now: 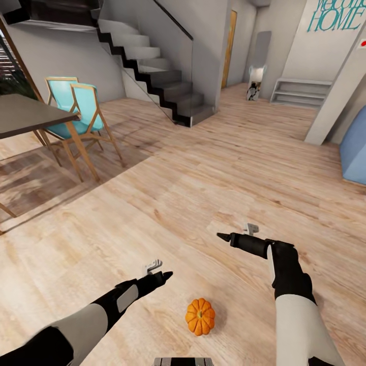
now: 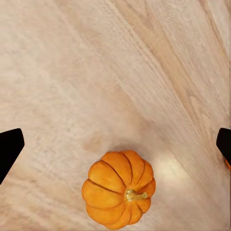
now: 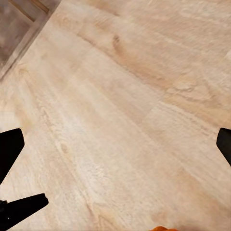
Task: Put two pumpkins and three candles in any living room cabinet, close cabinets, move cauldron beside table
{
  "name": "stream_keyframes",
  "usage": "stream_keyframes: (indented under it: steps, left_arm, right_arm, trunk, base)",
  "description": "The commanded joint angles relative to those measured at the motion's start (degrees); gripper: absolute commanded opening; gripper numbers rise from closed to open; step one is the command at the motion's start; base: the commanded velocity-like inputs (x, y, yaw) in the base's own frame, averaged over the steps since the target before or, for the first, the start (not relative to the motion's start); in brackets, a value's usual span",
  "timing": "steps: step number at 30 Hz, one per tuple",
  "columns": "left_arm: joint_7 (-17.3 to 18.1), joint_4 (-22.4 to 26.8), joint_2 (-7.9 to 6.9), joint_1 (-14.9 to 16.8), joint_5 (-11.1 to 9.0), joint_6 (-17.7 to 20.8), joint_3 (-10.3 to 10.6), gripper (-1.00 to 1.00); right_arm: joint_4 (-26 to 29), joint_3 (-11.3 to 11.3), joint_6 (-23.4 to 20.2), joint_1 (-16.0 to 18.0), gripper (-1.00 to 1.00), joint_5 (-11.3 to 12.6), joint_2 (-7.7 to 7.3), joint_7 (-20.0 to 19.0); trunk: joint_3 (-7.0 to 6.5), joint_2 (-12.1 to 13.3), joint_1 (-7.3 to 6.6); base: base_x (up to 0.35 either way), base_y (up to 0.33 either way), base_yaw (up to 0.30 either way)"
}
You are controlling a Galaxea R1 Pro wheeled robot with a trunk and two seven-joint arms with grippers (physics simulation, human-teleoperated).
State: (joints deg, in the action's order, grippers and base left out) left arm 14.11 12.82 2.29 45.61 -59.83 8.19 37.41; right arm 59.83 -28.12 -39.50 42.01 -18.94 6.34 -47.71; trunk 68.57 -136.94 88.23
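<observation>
One small orange ribbed pumpkin (image 1: pixel 200 316) sits on the wood floor just in front of my base, between my two arms. My left gripper (image 1: pixel 165 276) hovers a little to the left of it and above; in the left wrist view the pumpkin (image 2: pixel 119 188) lies just off the line between the widely spread black fingertips (image 2: pixel 9 147), so this gripper (image 2: pixel 115 144) is open and empty. My right gripper (image 1: pixel 223 236) hangs farther out over bare floor, also open (image 3: pixel 115 144), with a sliver of the pumpkin (image 3: pixel 163 228) at the frame edge. The candles, cabinet, cauldron and coffee table are out of view.
A dark-topped dining table (image 1: pixel 25 114) with turquoise chairs (image 1: pixel 84 109) stands at the left. A staircase (image 1: pixel 152 71) rises at the back, a white pillar (image 1: pixel 335 96) and a blue object (image 1: pixel 356 147) stand at the right. Wood floor (image 1: pixel 213 168) stretches ahead.
</observation>
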Motion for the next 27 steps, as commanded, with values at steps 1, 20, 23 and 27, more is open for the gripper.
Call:
stream_keyframes:
  steps: [1,20,23,27]
  left_arm:
    - [0.55,0.00,0.10,0.00,-0.01,0.01,0.13,1.00]
    - [10.42,0.19,-0.33,0.88,5.13,11.72,5.71,1.00]
    - [10.48,0.11,-0.22,0.88,5.15,11.72,5.74,1.00]
    - [10.63,0.30,-0.18,0.88,5.08,11.75,5.74,1.00]
  right_arm:
    - [0.01,0.00,-0.02,0.00,1.00,-0.01,-0.04,-0.93]
    - [0.01,0.05,-0.05,0.00,1.00,-0.05,-0.17,-3.79]
    - [0.02,0.06,-0.05,0.00,1.00,-0.05,-0.13,-3.79]
    - [0.02,0.05,-0.05,0.00,1.00,-0.04,-0.18,-3.79]
  trunk:
    - [0.18,-0.42,0.22]
    - [3.78,-6.36,3.56]
    - [4.44,-6.40,3.63]
    - [5.33,-6.45,3.74]
  base:
    - [0.000,0.000,0.000]
    - [0.000,0.000,0.000]
    - [0.000,0.000,0.000]
    - [0.000,0.000,0.000]
